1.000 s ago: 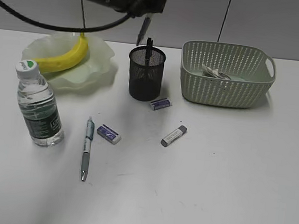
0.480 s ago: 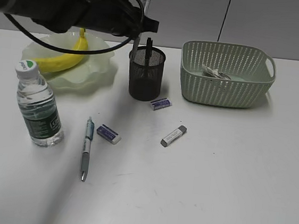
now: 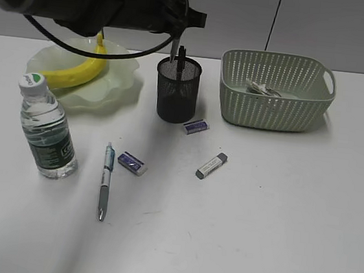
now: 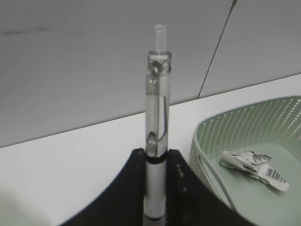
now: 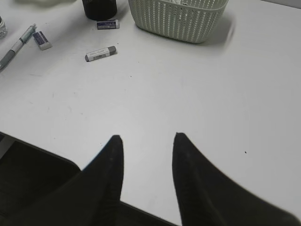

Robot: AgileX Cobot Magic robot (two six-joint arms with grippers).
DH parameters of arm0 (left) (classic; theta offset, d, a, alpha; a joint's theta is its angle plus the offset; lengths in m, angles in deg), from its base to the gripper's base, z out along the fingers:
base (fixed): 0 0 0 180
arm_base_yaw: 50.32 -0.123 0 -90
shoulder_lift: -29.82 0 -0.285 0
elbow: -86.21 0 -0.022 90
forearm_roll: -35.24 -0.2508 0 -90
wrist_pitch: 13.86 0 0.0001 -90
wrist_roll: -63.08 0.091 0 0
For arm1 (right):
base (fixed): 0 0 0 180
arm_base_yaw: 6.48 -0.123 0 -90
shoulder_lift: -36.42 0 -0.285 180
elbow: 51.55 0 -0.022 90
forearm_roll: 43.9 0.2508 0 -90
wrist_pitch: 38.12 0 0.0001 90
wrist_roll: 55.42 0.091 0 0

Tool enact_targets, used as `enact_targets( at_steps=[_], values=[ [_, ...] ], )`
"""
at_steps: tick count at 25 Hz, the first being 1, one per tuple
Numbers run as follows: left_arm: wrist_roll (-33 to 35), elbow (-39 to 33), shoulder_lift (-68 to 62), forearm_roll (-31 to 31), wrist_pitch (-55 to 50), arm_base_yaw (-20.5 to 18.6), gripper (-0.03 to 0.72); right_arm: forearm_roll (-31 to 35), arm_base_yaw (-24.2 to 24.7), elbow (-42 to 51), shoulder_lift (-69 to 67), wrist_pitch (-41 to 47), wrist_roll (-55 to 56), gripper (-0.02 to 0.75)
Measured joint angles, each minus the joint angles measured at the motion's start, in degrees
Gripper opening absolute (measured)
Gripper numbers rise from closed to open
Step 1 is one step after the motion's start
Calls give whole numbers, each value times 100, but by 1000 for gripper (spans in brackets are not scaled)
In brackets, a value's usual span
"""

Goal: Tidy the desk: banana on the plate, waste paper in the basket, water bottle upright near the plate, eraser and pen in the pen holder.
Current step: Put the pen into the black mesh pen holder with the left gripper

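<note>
Left gripper (image 4: 155,188) clamps clear pen (image 4: 156,127) over pen holder (image 3: 177,89) nr desk's (image 3: 256,235) far edge; right gripper (image 5: 146,141) half-open, empty; you drop off-centre, pen hits rim, falls out

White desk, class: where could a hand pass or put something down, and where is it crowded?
Free: the white desk in front of the sage green perforated basket, right of the grey eraser. Crowded: between the clear water bottle and the black mesh pen holder.

Matt white smooth desk (image 3: 259,210); black wire-mesh metal pen holder (image 3: 177,90); sage green perforated matt plastic basket (image 3: 273,107); clear glossy plastic water bottle (image 3: 46,129); translucent glossy pale green plate (image 3: 119,84).
</note>
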Motion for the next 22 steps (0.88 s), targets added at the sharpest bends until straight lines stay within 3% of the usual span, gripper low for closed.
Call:
enact_targets(
  at_steps=[12, 18, 20, 22],
  values=[
    [-181, 38, -652, -3, 157, 4, 105, 0, 0, 0, 0, 0, 0, 293],
    [-192, 38, -646, -14, 103, 4, 440, 0, 0, 0, 0, 0, 0, 293],
    [-192, 38, -585, -14, 74, 4, 490, 0, 0, 0, 0, 0, 0, 293],
    [-192, 38, -456, -21, 1, 4, 494, 0, 0, 0, 0, 0, 0, 293]
  ],
)
